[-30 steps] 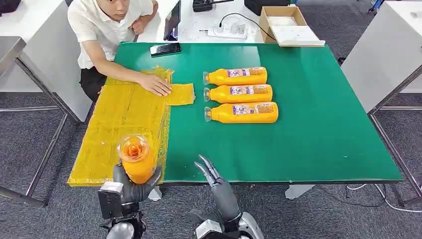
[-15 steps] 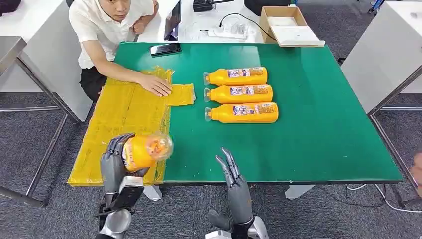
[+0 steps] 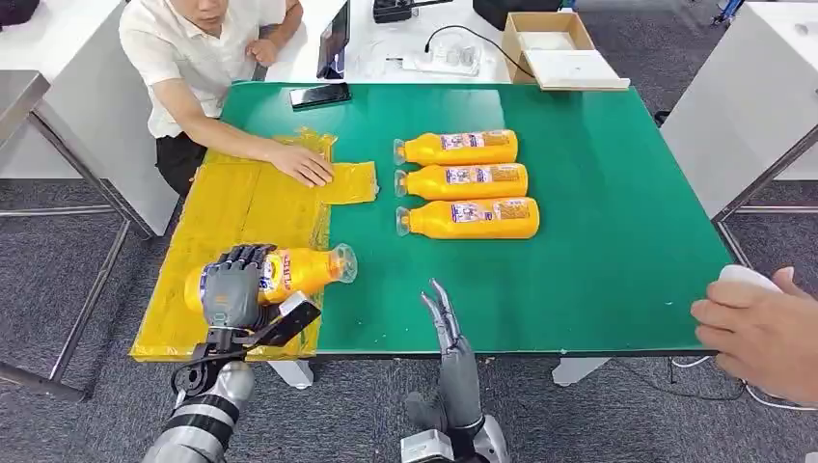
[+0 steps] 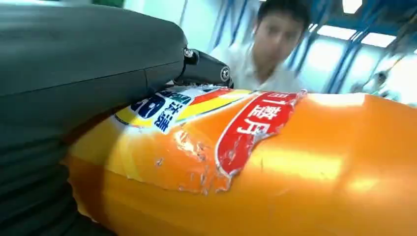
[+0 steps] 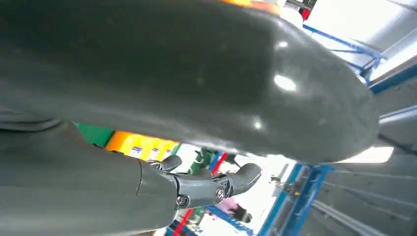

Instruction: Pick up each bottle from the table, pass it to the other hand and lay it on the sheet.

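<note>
Left hand [image 3: 231,286] wraps its dark fingers over the top of an orange bottle [image 3: 294,269], which lies on its side over the yellow sheet [image 3: 241,207] at about 8 o'clock on the green table [image 3: 598,241]. Bottle cap end points toward 3 o'clock, just past the sheet's right edge. Left wrist view: the bottle's label [image 4: 246,128] is torn and wrinkled, thumb and cover pressed against the bottle body [image 4: 275,187]. Cannot tell whether the bottle touches the sheet or hangs just above it.

Right hand [image 3: 446,323] stands at the table's near edge, about 6 o'clock, fingers straight, close together, pointing up toward 12 o'clock, holding nothing.

Three more orange bottles [image 3: 463,181] lie side by side near table centre, caps toward 9 o'clock, well apart from both hands.

A person in a white shirt sits at 11 o'clock, one hand [image 3: 301,162] flat on the sheet's far end. Another person's hand [image 3: 757,328] comes in at 4 o'clock, holding something white. Phone [image 3: 320,95] at the table's far edge; cardboard box [image 3: 559,48] beyond it at 1 o'clock.
</note>
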`<state>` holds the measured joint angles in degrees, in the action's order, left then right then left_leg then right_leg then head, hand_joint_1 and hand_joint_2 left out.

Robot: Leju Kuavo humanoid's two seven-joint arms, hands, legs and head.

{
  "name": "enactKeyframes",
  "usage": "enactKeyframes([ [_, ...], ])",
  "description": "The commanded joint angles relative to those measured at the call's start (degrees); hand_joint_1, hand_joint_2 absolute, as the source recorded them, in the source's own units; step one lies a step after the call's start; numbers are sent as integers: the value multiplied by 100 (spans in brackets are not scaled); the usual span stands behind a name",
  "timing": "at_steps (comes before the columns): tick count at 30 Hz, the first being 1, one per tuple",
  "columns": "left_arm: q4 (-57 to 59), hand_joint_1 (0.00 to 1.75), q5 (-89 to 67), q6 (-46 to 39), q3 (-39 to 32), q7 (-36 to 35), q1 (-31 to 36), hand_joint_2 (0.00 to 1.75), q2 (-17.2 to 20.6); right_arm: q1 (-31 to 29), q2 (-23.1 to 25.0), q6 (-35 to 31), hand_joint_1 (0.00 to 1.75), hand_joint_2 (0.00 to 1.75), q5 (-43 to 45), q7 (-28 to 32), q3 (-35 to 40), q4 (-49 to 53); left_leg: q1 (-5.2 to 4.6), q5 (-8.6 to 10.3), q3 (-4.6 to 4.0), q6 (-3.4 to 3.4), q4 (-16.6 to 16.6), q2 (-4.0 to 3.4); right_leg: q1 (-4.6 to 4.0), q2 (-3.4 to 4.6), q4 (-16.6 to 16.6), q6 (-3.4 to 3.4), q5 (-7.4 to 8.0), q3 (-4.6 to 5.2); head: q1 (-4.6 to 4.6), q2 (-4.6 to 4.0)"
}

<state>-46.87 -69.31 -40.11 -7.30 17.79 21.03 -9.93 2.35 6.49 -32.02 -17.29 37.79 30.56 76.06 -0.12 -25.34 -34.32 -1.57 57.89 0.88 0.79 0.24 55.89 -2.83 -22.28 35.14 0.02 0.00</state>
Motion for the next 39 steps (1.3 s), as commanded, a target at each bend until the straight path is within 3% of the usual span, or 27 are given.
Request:
enactKeyframes([
  [1,2630,175,-198,11,-456,-802,1082,0,548,-301,283,-153,0,0,394,167,47,-1058,6,-4,32,11,-12,-12,-7,5,-9,13,-3,-27,0,0],
  [9,2995,175,12,334,-494,-882,1066,0,568,-359,322,-287,0,0,528,221,-52,-1269,2,-9,61,13,-20,-30,-3,22,-13,14,-2,-51,0,0],
  [10,2980,159,32,378,-472,-885,1038,0,559,-362,317,-288,0,0,545,221,-65,-1281,3,-11,71,16,-20,-29,-4,20,-12,18,-5,-61,0,0],
  [11,2989,82,207,818,-516,-787,1041,0,543,-377,325,-276,0,0,552,221,-77,-1323,8,-18,90,27,-22,-40,-11,23,-12,31,-12,-76,2,0],
  [14,2907,26,629,1918,-515,-468,1016,0,463,-415,322,-236,0,0,559,221,-128,-1424,3,-11,90,19,-17,-32,-6,24,-8,25,-3,-75,-2,0],
  [16,2860,9,763,2442,-403,-242,996,0,429,-439,314,-215,0,0,537,221,-146,-1470,-1,-8,97,19,-16,-14,-1,9,-4,22,-5,-83,-2,-2],
  [20,2537,2,987,3405,116,148,855,0,439,-479,297,-182,0,0,500,221,-161,-1521,1,-3,121,23,-22,0,-4,7,-10,40,-18,-118,0,-2],
  [25,2264,0,1131,3574,500,304,748,0,433,-473,289,-175,0,0,493,221,-188,-1523,2,-20,159,34,-14,46,-4,-35,-1,21,-50,-109,2,0],
  [28,1993,0,1482,3776,761,425,642,0,426,-471,296,-167,0,0,475,221,-228,-1551,2,-21,143,32,-19,25,-4,-15,-10,30,-76,-94,0,0],
  [31,1858,0,1640,3844,921,420,601,0,432,-475,292,-151,0,0,469,221,-240,-1567,-4,-10,188,21,-27,35,0,-30,-8,34,-83,-197,0,0],
  [33,1858,0,1640,3844,921,420,601,0,432,-475,292,-151,0,0,469,221,-240,-1567,-2,-9,196,23,-27,41,-2,-35,-10,17,-31,-199,0,0],
  [36,1439,0,2375,3487,1403,453,461,0,444,-456,298,-188,0,0,422,221,-291,-1619,-6,-20,204,19,-16,47,2,-31,2,11,-49,-212,0,0],
  [39,470,0,3525,2046,1498,1128,66,0,156,-370,267,-234,0,0,419,221,-280,-1546,-4,-20,187,21,-18,45,1,-32,-1,14,-47,-193,0,0],
])
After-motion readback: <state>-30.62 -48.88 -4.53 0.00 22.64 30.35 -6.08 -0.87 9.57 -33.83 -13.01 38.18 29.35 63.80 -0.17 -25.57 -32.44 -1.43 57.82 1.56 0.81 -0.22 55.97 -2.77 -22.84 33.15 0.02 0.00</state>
